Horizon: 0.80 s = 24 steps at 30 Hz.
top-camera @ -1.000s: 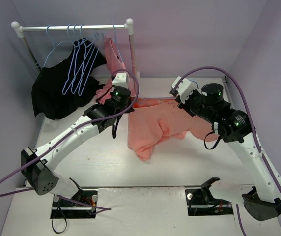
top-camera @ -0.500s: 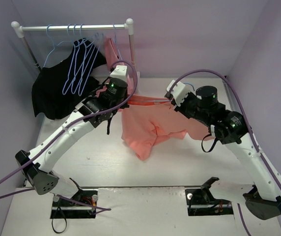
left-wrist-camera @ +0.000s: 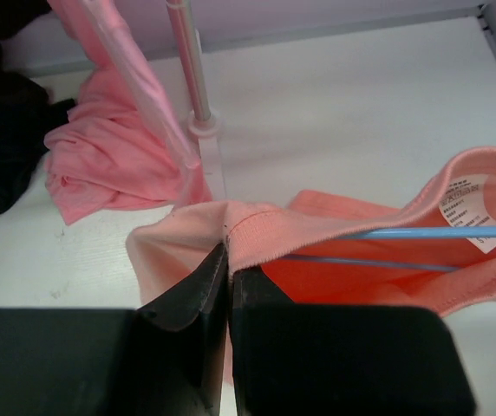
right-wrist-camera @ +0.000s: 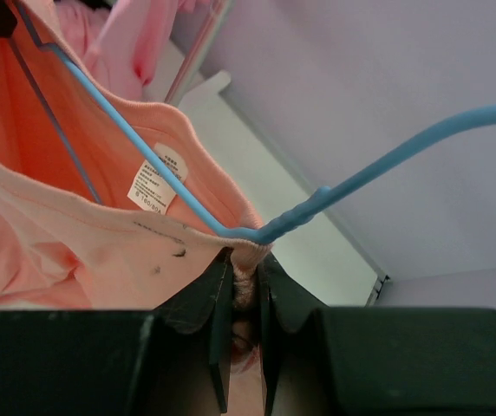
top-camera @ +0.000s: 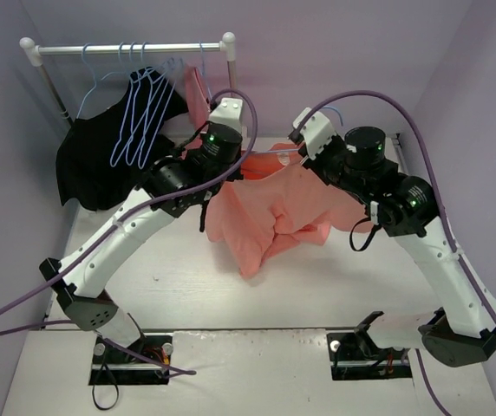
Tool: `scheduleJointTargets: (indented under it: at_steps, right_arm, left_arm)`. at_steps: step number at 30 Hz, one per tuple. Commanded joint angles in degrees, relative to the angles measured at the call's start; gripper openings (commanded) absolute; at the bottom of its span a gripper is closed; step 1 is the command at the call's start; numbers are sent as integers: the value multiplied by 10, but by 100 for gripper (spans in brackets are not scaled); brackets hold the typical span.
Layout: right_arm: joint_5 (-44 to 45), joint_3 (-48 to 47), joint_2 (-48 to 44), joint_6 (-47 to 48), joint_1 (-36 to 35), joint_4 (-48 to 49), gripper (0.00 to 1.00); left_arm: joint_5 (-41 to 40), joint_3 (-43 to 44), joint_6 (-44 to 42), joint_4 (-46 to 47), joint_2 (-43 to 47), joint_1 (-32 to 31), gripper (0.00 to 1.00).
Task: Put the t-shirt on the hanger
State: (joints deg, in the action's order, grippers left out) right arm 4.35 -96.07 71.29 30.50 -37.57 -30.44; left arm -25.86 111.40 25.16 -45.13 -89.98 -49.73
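1. The left gripper [left-wrist-camera: 228, 253] has its fingers pressed together on the ribbed collar of the salmon-pink t-shirt [left-wrist-camera: 257, 230], pinching the cloth at its very tips.
2. The right gripper [right-wrist-camera: 244, 260] pinches the collar's other side. The light-blue hanger [right-wrist-camera: 144, 147] crosses just above its tips, and I cannot tell whether the wire itself is caught too.
3. The t-shirt is stretched between both grippers, its body drooping below them toward the table [top-camera: 317, 286].
4. The hanger's wire runs inside the neck opening, beside the white care label [right-wrist-camera: 157, 178].
5. Beyond the left gripper stands the rack pole [left-wrist-camera: 187, 65], with a crumpled pink garment [left-wrist-camera: 109, 160] to its left.
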Motion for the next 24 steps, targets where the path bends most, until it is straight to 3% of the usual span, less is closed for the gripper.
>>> scheduleJointTargets:
  at_steps: [1,7,11,14,18,24]
  right_arm:
    - [8,-83,10,-18,-11,88,0]
    - [-5,-174,39,-9,-23,121,0]
    - [-13,-207,56,3,-36,123,0]
    - [1,-176,45,2,-37,123,0]
    - [50,-58,7,-29,-38,141,0]
    - [80,74,-47,-70,-39,198,0]
  left_arm:
    - [-19,86,-18,0,8,0,0]
    - [-37,203,-46,-6,-17,-31,0]
    - [-76,219,-62,-4,-6,-62,0]
    - [-92,190,-50,0,16,-63,0]
    - [-69,104,13,6,25,-63,0]
    - [-65,60,41,23,21,-62,0]
